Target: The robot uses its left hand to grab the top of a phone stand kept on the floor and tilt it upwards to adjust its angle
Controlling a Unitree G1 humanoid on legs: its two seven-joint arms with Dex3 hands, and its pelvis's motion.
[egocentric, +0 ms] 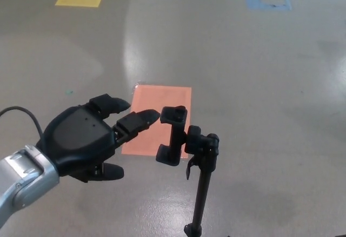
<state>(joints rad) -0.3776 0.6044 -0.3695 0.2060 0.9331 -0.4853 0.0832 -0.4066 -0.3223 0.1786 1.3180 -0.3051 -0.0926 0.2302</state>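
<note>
Black, thick fingers (138, 120) of the left hand (81, 140) are spread apart and hold nothing; one fingertip is just beside the upper jaw of the black plastic phone stand (186, 145). It stands on the smooth grey floor (243, 75), before an orange rectangle (162, 107). The stand looks light, stiff and easy to tip, so I would take the clamp's top end softly.
</note>
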